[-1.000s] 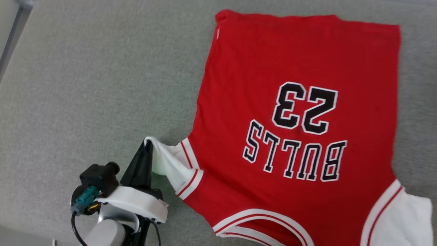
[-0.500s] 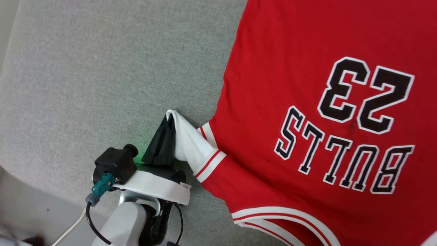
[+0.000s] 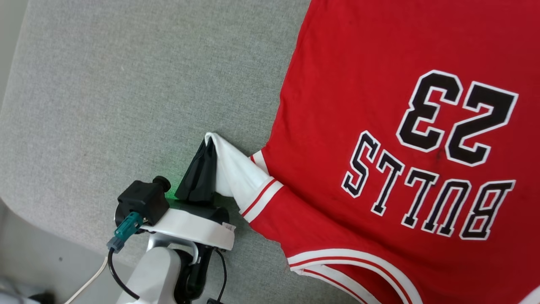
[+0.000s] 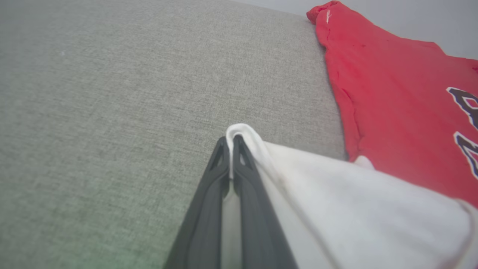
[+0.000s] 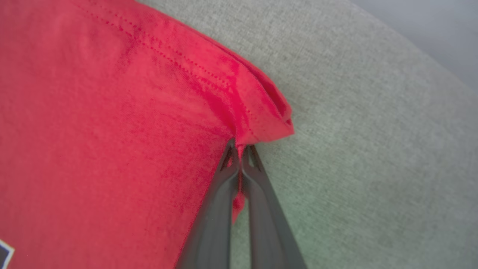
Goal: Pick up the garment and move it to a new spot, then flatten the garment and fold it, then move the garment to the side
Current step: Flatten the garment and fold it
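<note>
The garment [image 3: 379, 139], a red jersey T-shirt, lies spread on the grey cloth surface with its black-and-white lettering facing up. My left gripper [image 3: 208, 145] is shut on the tip of its white sleeve [image 3: 236, 175], lifting the cloth into a peak. In the left wrist view the gripper [image 4: 230, 144] pinches the white sleeve edge [image 4: 336, 201]. In the right wrist view my right gripper [image 5: 239, 147] is shut on a red hem corner of the garment [image 5: 112, 112], which bunches at the fingertips.
The grey padded surface [image 3: 126, 105] stretches open to the left of the shirt. Its rounded front-left edge [image 3: 25, 219] drops to a paler floor. A cable [image 3: 109, 274] hangs by my left wrist.
The head camera shifted, so the shirt now sits further right and closer in the picture. Over the last half second the left gripper still holds the sleeve tip, almost unmoved.
</note>
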Controlling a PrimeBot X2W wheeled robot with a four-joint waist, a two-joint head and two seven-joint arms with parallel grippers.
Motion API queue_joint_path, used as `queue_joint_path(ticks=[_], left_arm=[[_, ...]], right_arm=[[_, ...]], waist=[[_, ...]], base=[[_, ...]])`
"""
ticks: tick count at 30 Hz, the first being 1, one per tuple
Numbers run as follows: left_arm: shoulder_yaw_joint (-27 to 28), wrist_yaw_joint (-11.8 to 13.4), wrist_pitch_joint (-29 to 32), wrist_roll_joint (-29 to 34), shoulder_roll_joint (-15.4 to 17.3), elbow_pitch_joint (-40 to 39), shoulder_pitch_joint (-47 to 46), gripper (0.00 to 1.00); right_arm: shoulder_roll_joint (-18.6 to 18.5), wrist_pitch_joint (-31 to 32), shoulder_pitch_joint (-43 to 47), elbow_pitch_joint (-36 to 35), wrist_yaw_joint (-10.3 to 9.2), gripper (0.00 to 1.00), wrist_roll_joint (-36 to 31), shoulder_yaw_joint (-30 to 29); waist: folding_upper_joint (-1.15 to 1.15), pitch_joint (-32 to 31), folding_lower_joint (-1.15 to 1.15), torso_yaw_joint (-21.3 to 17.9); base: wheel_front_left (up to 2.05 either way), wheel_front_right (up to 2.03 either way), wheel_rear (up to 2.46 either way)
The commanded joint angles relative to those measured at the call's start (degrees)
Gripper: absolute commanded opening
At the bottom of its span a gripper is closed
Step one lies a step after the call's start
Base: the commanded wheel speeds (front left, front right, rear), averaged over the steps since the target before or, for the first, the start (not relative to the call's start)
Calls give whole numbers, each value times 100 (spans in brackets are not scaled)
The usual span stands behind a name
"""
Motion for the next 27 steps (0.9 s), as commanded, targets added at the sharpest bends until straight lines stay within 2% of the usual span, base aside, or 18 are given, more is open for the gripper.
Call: queue_joint_path(ticks=[1, 6, 13, 21, 27], left_arm=[[82, -24, -9, 45, -5, 60, 87, 0], [276, -81, -11, 137, -39, 137, 270, 0], [470, -101, -11, 183, 48, 246, 619, 0], [664, 22, 22, 84, 245, 307, 1154, 0], [778, 98, 86, 1, 374, 251, 1490, 0]], right_arm=[[57, -115, 261, 171, -6, 0, 20, 64], [121, -734, 215, 130, -6, 0, 207, 129], [-264, -1366, 910, -162, -6, 0, 765, 444], [-753, -2028, 2498, -847, -6, 0, 1422, 562], [-985, -2395, 4044, -1248, -6, 0, 1726, 310]], waist=[[0, -177, 1, -106], [0, -670, 1, -339], [0, -1451, 1, -679], [0, -2228, 1, -1124], [0, -2630, 1, -1420]], base=[[0, 0, 0], [0, 0, 0], [0, 0, 0], [0, 0, 0], [0, 0, 0]])
